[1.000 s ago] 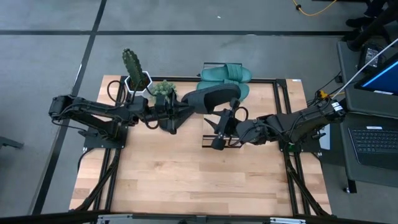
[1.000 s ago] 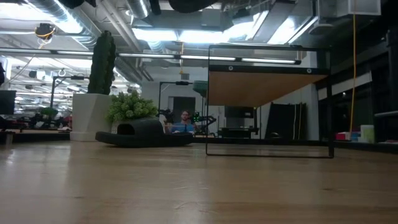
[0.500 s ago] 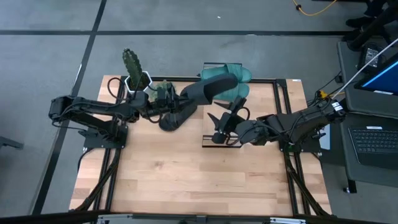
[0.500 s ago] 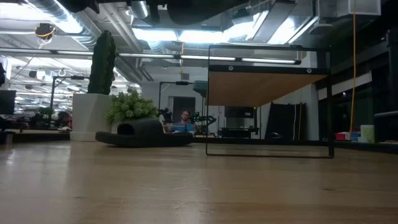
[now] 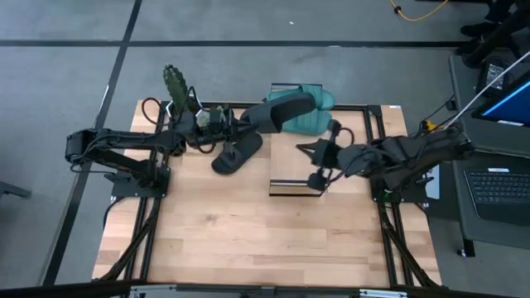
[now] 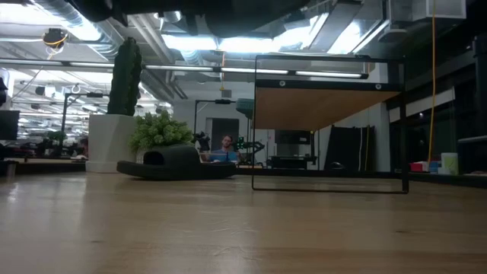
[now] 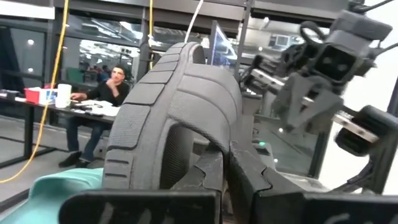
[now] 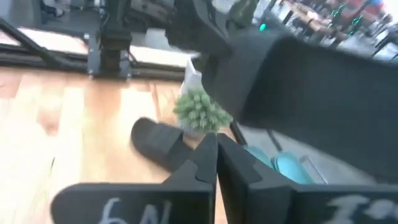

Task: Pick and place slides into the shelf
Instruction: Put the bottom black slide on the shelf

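L hand (image 5: 242, 126) clenched on black slide (image 5: 280, 112), lifted upper-centre over teal slides (image 5: 313, 109) on shelf (image 5: 291, 175). 2nd black slide (image 5: 236, 152) on counter (image 5: 248, 240). R hand (image 5: 317, 165) clenched, empty, centre-right.

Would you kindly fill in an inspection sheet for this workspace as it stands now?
Surface: wooden table, bare in front.
Job's things: two teal slides on the shelf; one black slide on the table; another black slide held up over the shelf.
Clutter: cactus, small green plant.
Grippers: left gripper shut on the raised slide; right gripper shut, empty, above the shelf.
Cables: yellow cable on the floor.
Surroundings: laptop; seated person.
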You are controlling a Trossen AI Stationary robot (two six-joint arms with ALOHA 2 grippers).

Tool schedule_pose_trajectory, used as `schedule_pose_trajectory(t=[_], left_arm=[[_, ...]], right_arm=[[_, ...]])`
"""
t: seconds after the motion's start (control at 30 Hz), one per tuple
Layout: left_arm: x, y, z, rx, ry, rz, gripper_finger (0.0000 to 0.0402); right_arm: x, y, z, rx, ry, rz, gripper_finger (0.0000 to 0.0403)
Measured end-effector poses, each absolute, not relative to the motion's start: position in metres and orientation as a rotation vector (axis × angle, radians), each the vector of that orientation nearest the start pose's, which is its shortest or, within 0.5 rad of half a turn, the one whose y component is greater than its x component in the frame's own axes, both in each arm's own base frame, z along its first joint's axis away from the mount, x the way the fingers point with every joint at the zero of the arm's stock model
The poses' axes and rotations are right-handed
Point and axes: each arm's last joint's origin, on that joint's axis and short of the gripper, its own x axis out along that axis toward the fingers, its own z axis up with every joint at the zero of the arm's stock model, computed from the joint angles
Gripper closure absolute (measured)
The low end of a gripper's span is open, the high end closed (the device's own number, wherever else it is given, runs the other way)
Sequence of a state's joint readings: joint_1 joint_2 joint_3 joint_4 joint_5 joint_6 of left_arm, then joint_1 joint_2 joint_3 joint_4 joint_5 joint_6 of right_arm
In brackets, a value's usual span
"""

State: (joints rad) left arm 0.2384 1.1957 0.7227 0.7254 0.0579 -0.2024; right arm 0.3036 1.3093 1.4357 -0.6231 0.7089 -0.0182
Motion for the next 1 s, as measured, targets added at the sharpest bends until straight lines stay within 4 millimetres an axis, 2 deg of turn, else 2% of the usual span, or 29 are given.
schedule_pose_trajectory(t=[0.13, 0.3, 0.47, 0.67, 0.77, 1.0], left_arm=[[0.255, 0.062, 0.315, -0.156, -0.263, 0.125, 0.0402], [0.256, 0.062, 0.315, -0.157, -0.234, 0.094, 0.0401], [0.263, 0.064, 0.325, -0.167, -0.095, 0.121, 0.0401], [0.268, 0.065, 0.337, -0.177, -0.061, 0.113, 0.0401], [0.267, 0.065, 0.337, -0.245, -0.056, 0.073, 0.0401], [0.274, 0.066, 0.326, -0.426, 0.01, 0.043, 0.0401]], right_arm=[[0.243, 0.055, 0.402, -0.211, 0.511, -0.417, 0.0398], [0.232, 0.055, 0.367, -0.192, 0.548, -0.449, 0.04], [0.222, 0.059, 0.338, -0.179, 0.436, -0.406, 0.0401], [0.21, 0.061, 0.302, -0.142, 0.323, -0.375, 0.0401], [0.202, 0.061, 0.285, -0.153, 0.33, -0.358, 0.0401], [0.187, 0.067, 0.261, -0.203, 0.272, -0.295, 0.0402]])
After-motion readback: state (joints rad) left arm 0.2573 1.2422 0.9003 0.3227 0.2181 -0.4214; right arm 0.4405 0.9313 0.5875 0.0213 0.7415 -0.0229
